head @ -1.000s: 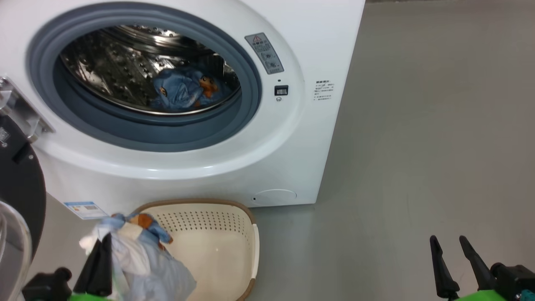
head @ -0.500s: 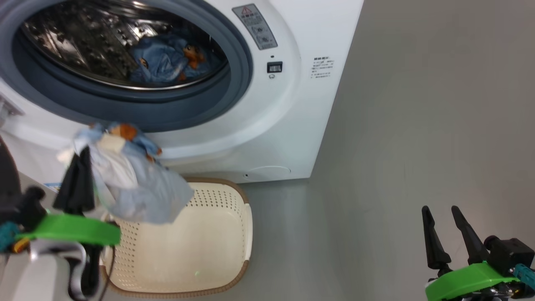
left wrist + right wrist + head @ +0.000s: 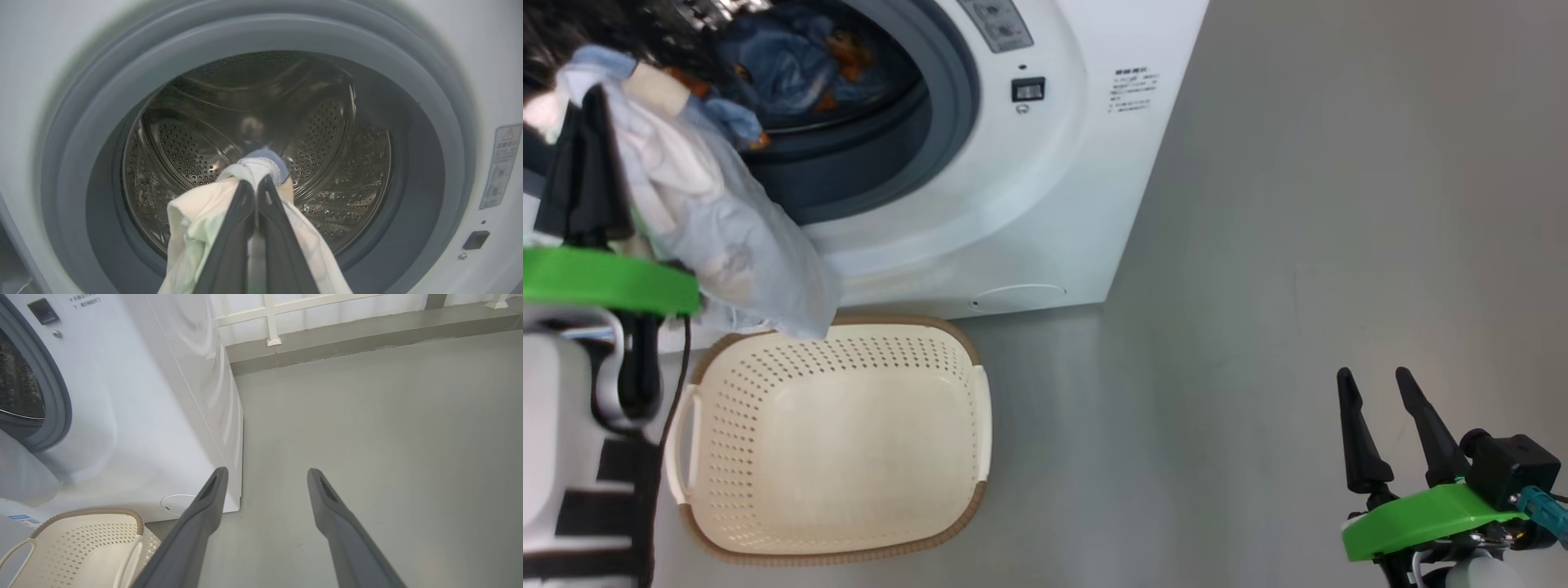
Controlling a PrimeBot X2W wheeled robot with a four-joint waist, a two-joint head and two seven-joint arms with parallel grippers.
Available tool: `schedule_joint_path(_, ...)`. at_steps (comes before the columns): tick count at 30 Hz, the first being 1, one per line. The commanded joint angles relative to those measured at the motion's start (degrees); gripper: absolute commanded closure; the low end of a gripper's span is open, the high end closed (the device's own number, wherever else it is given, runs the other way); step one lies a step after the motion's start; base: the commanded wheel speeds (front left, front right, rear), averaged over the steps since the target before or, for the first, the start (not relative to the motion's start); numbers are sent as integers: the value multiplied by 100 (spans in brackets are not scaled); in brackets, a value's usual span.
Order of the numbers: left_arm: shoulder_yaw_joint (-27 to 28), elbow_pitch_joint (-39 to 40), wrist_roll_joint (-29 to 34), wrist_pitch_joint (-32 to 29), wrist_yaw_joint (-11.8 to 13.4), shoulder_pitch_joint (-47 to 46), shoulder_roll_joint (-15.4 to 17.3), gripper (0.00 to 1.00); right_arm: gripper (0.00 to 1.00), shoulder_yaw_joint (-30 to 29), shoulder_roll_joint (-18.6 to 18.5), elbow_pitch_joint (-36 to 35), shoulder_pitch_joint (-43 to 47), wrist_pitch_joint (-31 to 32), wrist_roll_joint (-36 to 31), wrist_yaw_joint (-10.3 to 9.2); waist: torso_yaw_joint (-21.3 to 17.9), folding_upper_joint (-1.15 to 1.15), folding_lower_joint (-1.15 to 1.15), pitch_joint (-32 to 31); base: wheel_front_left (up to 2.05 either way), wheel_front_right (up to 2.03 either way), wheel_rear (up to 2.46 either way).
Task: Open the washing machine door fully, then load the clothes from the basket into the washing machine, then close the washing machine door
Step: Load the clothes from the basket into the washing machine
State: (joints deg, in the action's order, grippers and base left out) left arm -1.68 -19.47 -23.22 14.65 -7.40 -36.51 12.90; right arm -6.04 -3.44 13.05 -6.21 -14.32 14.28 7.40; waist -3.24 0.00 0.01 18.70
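Observation:
My left gripper [image 3: 592,94] is shut on a bundle of clothes [image 3: 719,237], pale blue and white, and holds it up in front of the washing machine [image 3: 1045,163] opening. Through the left wrist view the gripper [image 3: 256,183] and the white cloth [image 3: 196,232] face the steel drum [image 3: 327,134], just outside the grey gasket [image 3: 425,134]. More blue clothes [image 3: 792,65] with orange patches lie inside the drum. The cream basket [image 3: 833,441] stands on the floor below, with nothing in it. My right gripper [image 3: 1372,384] hangs open over bare floor at the lower right. The washing machine door is out of view.
Grey floor [image 3: 1298,245] stretches to the right of the machine. In the right wrist view a white railing [image 3: 269,318] and a low ledge [image 3: 367,335] run along the back behind the machine, with the basket's handle [image 3: 16,551] at the lower left.
My left gripper has lifted the bundle of clothes out of the basket and up to the drum opening. The head view has shifted, so the machine and basket sit differently in the picture.

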Motion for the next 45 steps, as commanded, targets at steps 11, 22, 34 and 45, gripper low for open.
schedule_joint_path(11, -283, -2069, -154, 35, -9, -1459, 315, 100, 0, 395, 51, -124, -379, -68, 36, 9, -369, 0, -1, 430, 0, 0, 0)
schedule_joint_path(22, -763, -3926, -313, -11, -9, -2553, 428, 100, 0, 572, 55, -162, -517, -68, 205, 9, -665, 0, -1, 759, 0, 0, 0)
schedule_joint_path(34, -1070, -4789, -403, 0, -9, -3468, 708, 100, 0, 750, 56, -215, -695, -68, 380, 9, -980, 0, -1, 1114, 0, 0, 0)
schedule_joint_path(45, -136, -2518, 232, 33, 319, -3358, 942, 100, 0, 780, 56, -312, -850, -68, 490, 9, -1069, 0, -1, 1432, 0, 0, 0)
